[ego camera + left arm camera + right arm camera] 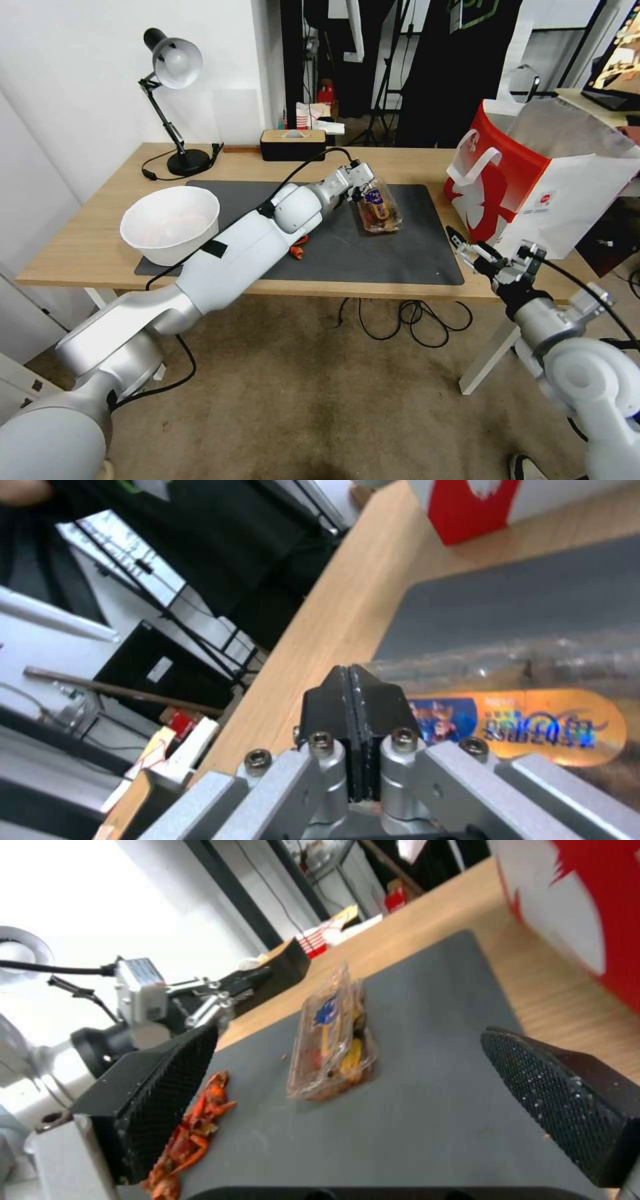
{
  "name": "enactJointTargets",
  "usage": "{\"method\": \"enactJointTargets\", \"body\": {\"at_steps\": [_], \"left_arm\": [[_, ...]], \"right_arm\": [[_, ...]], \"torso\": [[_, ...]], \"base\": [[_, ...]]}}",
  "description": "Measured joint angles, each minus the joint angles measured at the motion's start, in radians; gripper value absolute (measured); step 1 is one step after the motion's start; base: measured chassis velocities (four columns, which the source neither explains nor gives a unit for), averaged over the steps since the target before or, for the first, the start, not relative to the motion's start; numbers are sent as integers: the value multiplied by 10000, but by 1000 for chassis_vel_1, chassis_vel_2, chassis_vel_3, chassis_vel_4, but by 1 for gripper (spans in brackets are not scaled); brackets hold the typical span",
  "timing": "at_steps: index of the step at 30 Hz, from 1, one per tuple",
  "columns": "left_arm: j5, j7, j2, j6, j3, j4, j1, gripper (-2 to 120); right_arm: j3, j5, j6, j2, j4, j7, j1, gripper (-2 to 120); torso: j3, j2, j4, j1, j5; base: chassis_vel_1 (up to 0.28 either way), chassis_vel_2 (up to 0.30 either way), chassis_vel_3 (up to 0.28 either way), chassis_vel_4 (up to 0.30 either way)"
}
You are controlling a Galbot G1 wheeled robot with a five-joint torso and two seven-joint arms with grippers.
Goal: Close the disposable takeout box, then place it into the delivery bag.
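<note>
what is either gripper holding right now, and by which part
Nothing. The left gripper is shut beside the takeout box, with nothing between its fingers. The right gripper is open and empty near the delivery bag.

Takeout box on the mat's right part, toward the back; bowl at left; delivery bag at right.

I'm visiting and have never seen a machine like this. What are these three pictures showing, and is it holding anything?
It is a two-armed wheeled robot. One picture looks down from its head; the other two come from cameras on its wrists. On the wooden table lies a dark grey mat with a small clear plastic clamshell box of food, lid down. The left end effector, fingers shut, is at the box's edge, gripping nothing. The right end effector waits open beside the red-and-white paper delivery bag. A large white round bowl stands left.
</note>
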Motion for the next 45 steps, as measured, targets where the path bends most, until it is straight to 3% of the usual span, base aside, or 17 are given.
{"method": "enactJointTargets", "body": {"at_steps": [8,23,32,45], "left_arm": [[917,633,-280,-533,604,511,-23,0],[1247,676,-558,-831,791,1399,28,0],[1316,639,-508,-866,637,1510,248,0],[1206,592,-377,-834,434,1408,367,0]], "right_arm": [[-199,688,-324,99,-183,329,296,100],[-508,1475,-832,-295,-356,463,866,100],[-931,2002,-1016,-675,-956,894,1779,100],[-1927,1841,-1023,-489,-2486,1569,3395,100]], "torso": [[0,0,-5,-1,0],[0,1,-3,-1,-1],[-1,1,-3,-1,-2],[0,0,-3,-1,0]], "base": [[0,0,0,0],[0,0,0,0],[0,0,0,0],[0,0,0,0]]}}
